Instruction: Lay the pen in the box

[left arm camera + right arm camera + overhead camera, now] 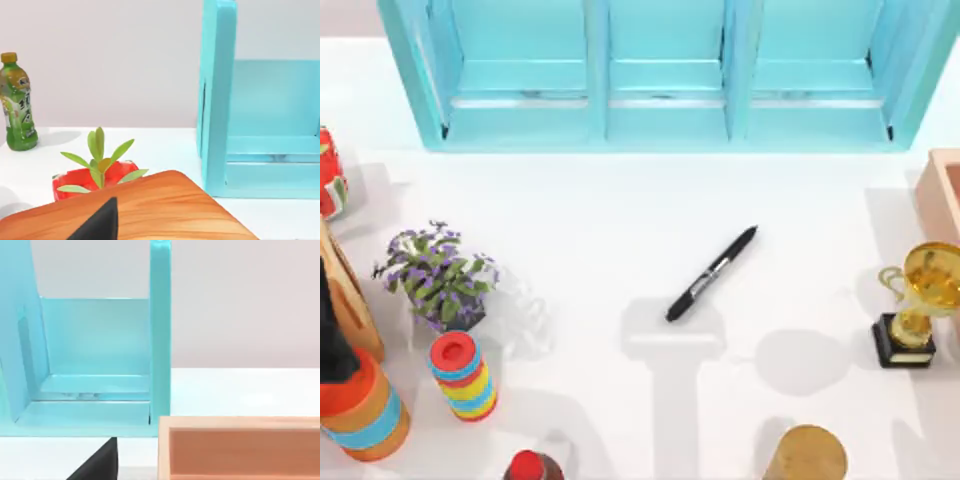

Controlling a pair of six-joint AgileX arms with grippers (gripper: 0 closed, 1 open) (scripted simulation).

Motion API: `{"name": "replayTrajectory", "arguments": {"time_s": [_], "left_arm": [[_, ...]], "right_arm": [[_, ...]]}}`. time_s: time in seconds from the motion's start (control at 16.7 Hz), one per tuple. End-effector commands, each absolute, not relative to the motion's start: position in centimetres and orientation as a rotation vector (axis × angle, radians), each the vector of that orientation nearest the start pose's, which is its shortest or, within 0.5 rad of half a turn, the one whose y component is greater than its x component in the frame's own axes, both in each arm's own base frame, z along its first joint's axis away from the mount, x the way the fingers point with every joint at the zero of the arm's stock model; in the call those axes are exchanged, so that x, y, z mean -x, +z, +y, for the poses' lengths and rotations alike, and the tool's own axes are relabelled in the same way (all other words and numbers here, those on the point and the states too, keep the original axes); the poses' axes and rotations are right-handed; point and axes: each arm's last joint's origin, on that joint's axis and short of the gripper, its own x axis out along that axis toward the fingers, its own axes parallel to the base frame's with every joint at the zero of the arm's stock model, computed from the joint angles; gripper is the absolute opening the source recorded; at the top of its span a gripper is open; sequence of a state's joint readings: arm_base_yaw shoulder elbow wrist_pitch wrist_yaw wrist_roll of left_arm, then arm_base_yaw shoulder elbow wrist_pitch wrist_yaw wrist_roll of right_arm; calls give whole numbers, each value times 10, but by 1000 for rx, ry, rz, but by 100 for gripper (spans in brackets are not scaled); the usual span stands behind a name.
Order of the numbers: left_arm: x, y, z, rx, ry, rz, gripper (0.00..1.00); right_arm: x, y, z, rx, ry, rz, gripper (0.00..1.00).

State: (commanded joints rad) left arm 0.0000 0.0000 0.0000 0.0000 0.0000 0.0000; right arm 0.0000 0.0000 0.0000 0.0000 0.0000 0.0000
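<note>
Slim black marker pen (712, 273), matte barrel with a small grey-white label band at mid-length, lies flat and diagonal on the smooth white tabletop (620, 220), near the centre, touching nothing. Pale peach-pink box (942, 195), straight thick-rimmed walls, sits at the right edge of the tabletop, well apart from the pen; only a corner appears from above. The right wrist view gives its long rim and plain inner wall (240, 447); nothing is seen inside along that wall.

Glossy gold trophy cup on a black base (917, 300) stands just in front of the box. Large turquoise compartmented cabinet (665, 75), flat painted panels, spans the back; its three bays look bare.

Left side: purple-flowered potted plant (438, 275), stacked toy of red, yellow and blue rings (463, 375), orange cylinder with a blue band (365, 415). At the near edge stands a round tan wooden cylinder (807, 455).

The left wrist view adds a green drink bottle with yellow cap (16, 107), a red pot of green leaves (97, 172) and a curved wood-grain surface (150, 207).

End effector state, both arms: cannot tell.
</note>
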Motion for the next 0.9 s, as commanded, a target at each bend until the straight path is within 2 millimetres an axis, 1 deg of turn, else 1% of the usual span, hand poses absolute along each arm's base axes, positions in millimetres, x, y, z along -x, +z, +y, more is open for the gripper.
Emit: {"name": "replayTrajectory", "arguments": {"time_s": [0.12, 0.24, 0.36, 0.54, 0.72, 0.9], "left_arm": [[-106, 160, -1, 0, 0, 0, 100], [-106, 160, -1, 0, 0, 0, 100], [-106, 160, -1, 0, 0, 0, 100], [-106, 160, -1, 0, 0, 0, 100], [-106, 160, -1, 0, 0, 0, 100], [-106, 160, -1, 0, 0, 0, 100]], "right_arm": [[-106, 160, -1, 0, 0, 0, 100], [-106, 166, 1, -19, 17, 15, 100], [-107, 179, 4, -60, 48, 55, 100], [-115, 209, 12, -152, 95, 169, 100], [-135, 241, 25, -254, 120, 349, 100], [-170, 267, 46, -345, 110, 574, 100]]}}
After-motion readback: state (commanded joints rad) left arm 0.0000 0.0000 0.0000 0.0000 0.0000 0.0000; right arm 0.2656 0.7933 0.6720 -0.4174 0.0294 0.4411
